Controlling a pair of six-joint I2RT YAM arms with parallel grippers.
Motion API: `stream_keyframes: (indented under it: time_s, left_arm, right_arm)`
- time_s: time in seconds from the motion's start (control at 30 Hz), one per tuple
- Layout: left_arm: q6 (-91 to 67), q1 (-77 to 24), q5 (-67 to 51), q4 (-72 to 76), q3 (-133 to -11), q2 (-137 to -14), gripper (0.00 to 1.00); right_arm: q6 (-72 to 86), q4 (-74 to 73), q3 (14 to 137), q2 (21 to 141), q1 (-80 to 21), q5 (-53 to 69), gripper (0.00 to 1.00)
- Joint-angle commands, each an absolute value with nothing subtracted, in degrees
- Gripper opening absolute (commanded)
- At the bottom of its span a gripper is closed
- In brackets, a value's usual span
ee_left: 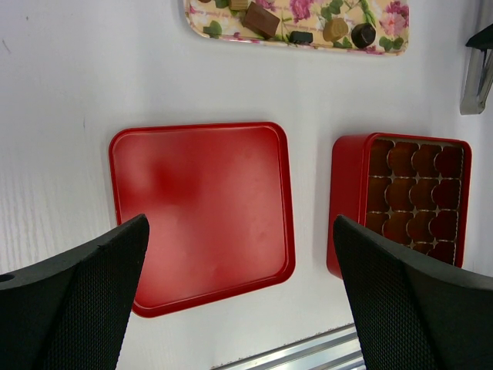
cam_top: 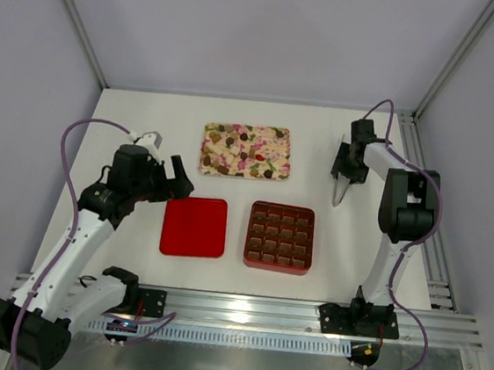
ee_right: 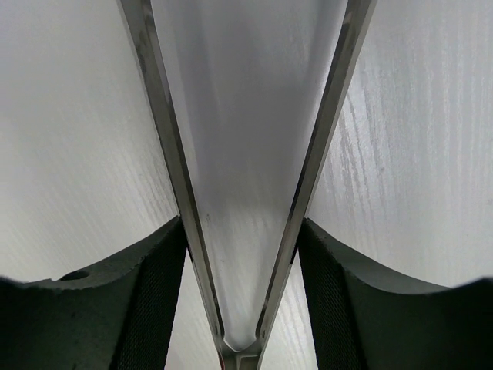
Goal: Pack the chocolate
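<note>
- the chocolate [ee_left: 262, 19] lies on the floral tray [ee_left: 385, 27] at the far middle of the worktop [cam_top: 148, 113]: dark, tan and cream pieces scattered loosely over it.
- near of the tray stand a red lid [cam_top: 193, 226] and a red box [ee_left: 348, 200], side by side and a little apart, lid on the left, box on the right.
- the lid lies flat with its rim up.
- the box holds a brown grid insert; whether any cell has a piece in it i cannot tell.
- the left gripper [cam_top: 177, 178] hangs over the worktop just left of the lid's far corner, touching nothing.
- its jaws stand wide apart; in the left wrist view its black fingers [ee_left: 77, 301] frame the lid between them.
- the right gripper [ee_right: 243, 231] is to the right of the tray, well apart from the box.
- it is clamped on metal tongs [ee_right: 164, 154]: in the right wrist view a finger presses against each arm from outside.
- the two arms of the tongs spread away from the gripper in a narrow v, with only bare worktop between and beyond them.
- from above, the tongs point toward the far edge; whether their tips touch the worktop i cannot tell.
- no piece of chocolate is between the tongs.
</note>
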State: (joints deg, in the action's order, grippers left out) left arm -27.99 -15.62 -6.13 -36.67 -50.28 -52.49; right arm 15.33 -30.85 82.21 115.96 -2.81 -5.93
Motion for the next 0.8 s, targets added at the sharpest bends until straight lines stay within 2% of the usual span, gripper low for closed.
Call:
stream_keyframes:
  time_s: [0.0,0.53,0.77]
  left_arm:
    - [-27.33,-15.38,-6.86,-35.33,-51.77,-52.38,1.00]
    - [-27.33,-15.38,-6.50,-35.51,-51.77,-52.12,1.00]
    - [-27.42,-15.38,-6.15,-35.59,-51.68,-52.03,1.00]
  right_arm:
    - [15.82,-31.38,81.12,109.53,-4.30,-4.04,0.59]
    - [16.08,-37.96,82.09,92.38,-11.60,-6.24,0.59]
    - [16.44,-39.29,82.00,87.10,-15.20,-4.57,0.49]
